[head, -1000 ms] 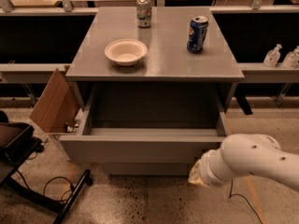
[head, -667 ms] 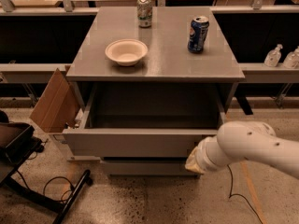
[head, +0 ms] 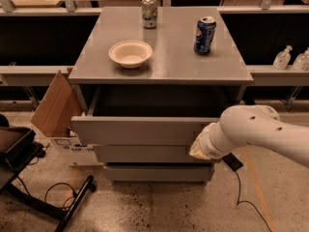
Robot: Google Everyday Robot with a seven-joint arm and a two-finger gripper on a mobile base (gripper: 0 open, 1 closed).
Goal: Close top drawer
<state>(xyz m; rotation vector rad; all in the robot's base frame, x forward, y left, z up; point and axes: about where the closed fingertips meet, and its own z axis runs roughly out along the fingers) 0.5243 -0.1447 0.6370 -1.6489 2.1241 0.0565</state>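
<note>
Roughly half shut already. Nearest, at the right front of the cabinet: gripper pressed against the top drawer, its opening impossible to tell. Pushed deeper into the cabinet than a second ago, yet still jutting out; steady progress, more pushing needed. Farther back, on the cabinet top: bowl, blue can, undisturbed.
</note>
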